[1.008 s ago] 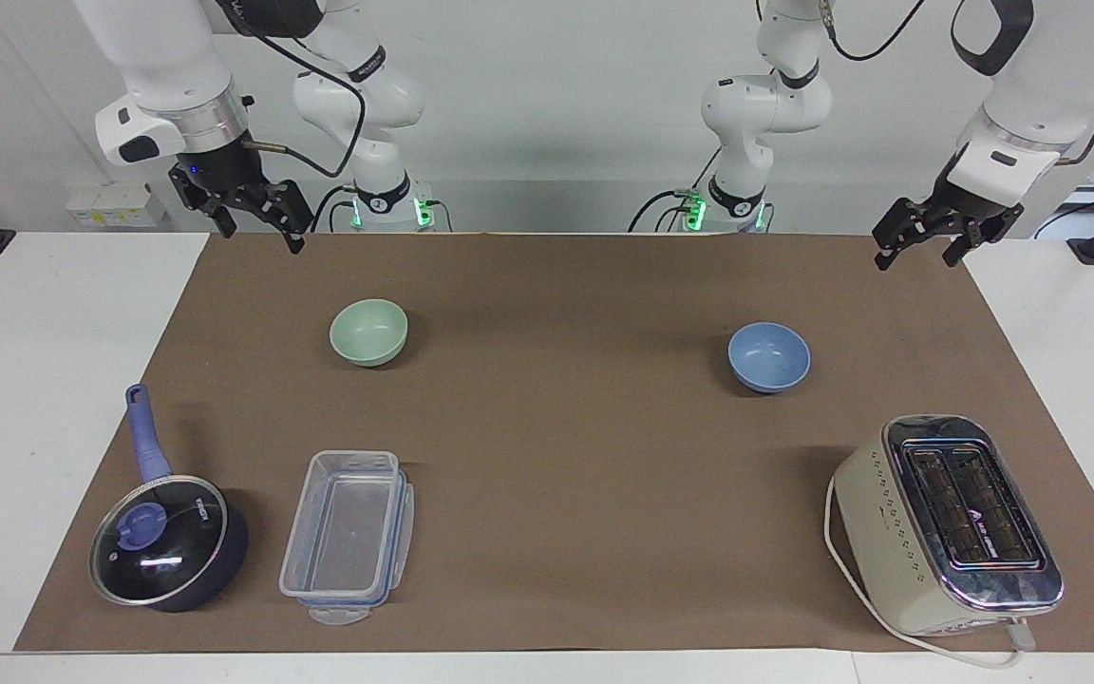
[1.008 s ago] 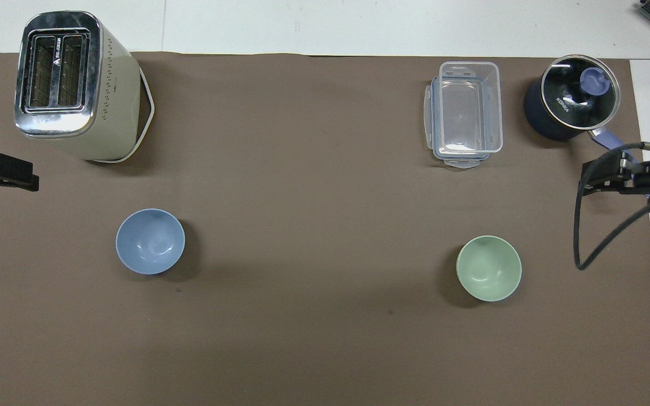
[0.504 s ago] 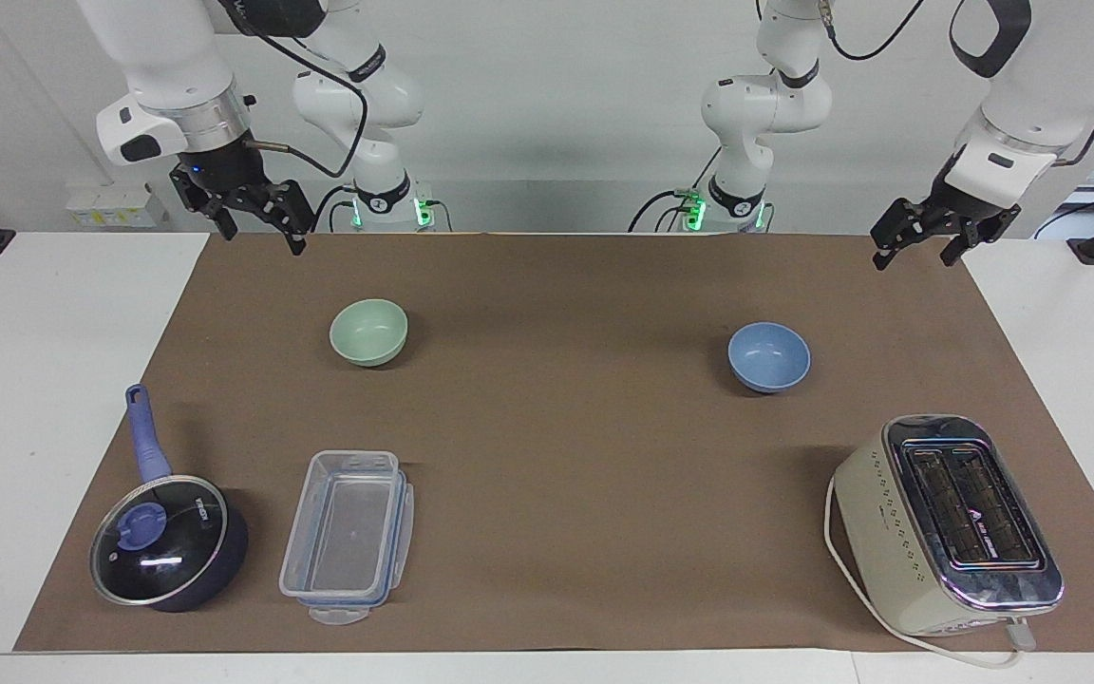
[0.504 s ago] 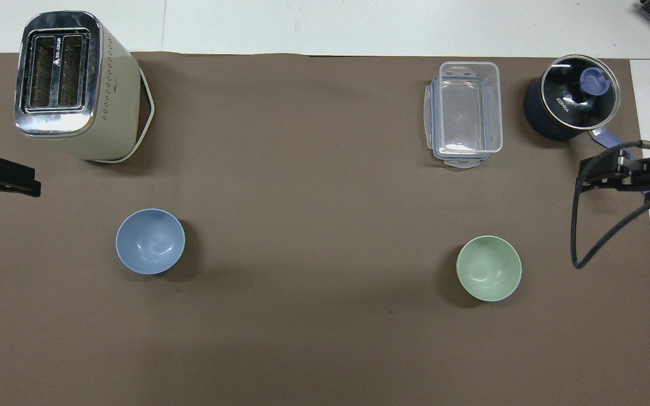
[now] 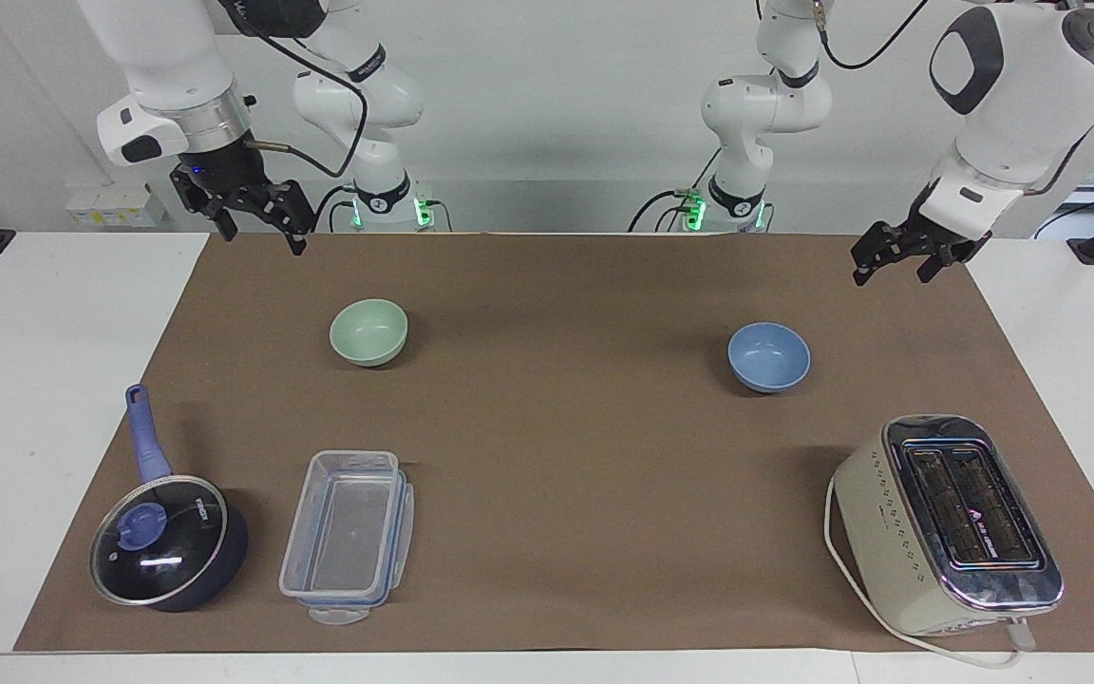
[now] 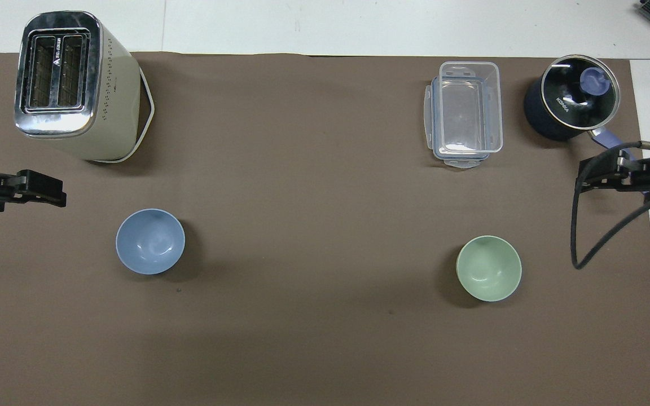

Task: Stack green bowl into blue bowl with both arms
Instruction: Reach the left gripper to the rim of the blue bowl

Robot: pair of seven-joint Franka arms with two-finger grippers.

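The pale green bowl point(image 5: 368, 332) point(image 6: 488, 268) sits upright on the brown mat toward the right arm's end. The light blue bowl point(image 5: 768, 356) point(image 6: 150, 241) stands upright toward the left arm's end. Both bowls hold nothing and nothing touches them. My right gripper point(image 5: 260, 237) point(image 6: 585, 181) hangs open in the air over the mat's edge at its own end, off to the side of the green bowl. My left gripper point(image 5: 889, 275) point(image 6: 57, 197) hangs open over the mat between the toaster and the blue bowl, apart from both.
A cream and chrome toaster point(image 5: 948, 525) point(image 6: 74, 84) stands farther from the robots than the blue bowl. A clear plastic container point(image 5: 348, 534) point(image 6: 465, 114) and a dark lidded saucepan point(image 5: 167, 541) point(image 6: 572, 97) lie farther out than the green bowl. A brown mat point(image 5: 556, 456) covers the table.
My left gripper has moved in over the mat toward the blue bowl. The right gripper has barely shifted. Both bowls stay where they were.
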